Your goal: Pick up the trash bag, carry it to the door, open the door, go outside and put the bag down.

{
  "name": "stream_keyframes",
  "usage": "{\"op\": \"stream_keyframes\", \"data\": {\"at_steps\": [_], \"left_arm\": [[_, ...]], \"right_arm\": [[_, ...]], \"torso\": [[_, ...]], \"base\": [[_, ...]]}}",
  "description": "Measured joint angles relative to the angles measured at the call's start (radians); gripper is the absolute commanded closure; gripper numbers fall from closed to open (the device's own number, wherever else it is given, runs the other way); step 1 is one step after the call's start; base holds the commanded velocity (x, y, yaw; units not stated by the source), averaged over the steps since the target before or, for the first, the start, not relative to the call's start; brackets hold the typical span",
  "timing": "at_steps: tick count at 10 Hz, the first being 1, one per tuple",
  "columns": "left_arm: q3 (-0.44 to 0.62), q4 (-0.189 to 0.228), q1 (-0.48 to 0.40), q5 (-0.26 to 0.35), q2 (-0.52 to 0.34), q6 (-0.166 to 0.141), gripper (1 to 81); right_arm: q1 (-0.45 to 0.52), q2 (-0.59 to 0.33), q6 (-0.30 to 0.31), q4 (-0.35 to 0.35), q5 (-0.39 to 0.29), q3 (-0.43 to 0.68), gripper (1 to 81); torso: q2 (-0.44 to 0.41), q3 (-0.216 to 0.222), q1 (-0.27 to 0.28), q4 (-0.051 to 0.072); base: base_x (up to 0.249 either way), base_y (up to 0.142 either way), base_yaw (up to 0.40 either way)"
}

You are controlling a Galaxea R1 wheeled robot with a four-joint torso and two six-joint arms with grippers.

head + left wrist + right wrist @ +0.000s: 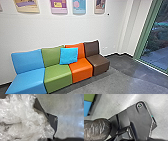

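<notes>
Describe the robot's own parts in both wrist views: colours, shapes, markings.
Right wrist view: wide, flat dark-grey plate, rounded corner, round fitting with a pale ring; dark jointed bar beside it. Left wrist view: dark, angular panel with a small pale mark near its corner. Cables: can't tell.

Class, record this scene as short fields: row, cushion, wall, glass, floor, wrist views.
Row: blue seat, green seat, orange seat, brown seat
Cushion: blue, against the green and orange backs
Wall: white, posters on it
Glass: green-framed, plants outside
Floor: grey
Left wrist view: crumpled clear plastic
Right wrist view: dark, shiny bag
</notes>
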Motion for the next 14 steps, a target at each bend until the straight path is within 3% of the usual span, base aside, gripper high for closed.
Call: {"op": "stream_keyframes", "data": {"at_steps": [4, 6, 9, 14], "left_arm": [[-0.024, 0.0, 0.031, -0.005, -0.02, 0.001, 81.1], [-0.057, 0.0, 0.073, -0.011, -0.02, 0.021, 81.1], [-0.07, -0.001, 0.141, -0.096, -0.007, 0.027, 81.1], [-0.118, 0.026, 0.233, -0.272, 0.109, 0.043, 81.1]], "right_arm": [[-0.003, 0.008, 0.0, -0.004, -0.009, -0.013, 1.0], [-0.002, 0.011, 0.0, -0.004, -0.012, -0.021, 1.0], [-0.002, 0.013, 0.0, -0.004, -0.014, -0.023, 1.0], [-0.002, 0.029, 0.0, -0.011, -0.02, -0.048, 1.0]], "torso": [[0.0, 0.0, 0.0, 0.0], [0.0, 0.0, 0.0, 0.0], [0.0, 0.0, 0.0, 0.0], [0.0, 0.0, 0.0, 0.0]], "base": [[0.0, 0.0, 0.0], [0.0, 0.0, 0.0], [0.0, 0.0, 0.0], [0.0, 0.0, 0.0]]}}
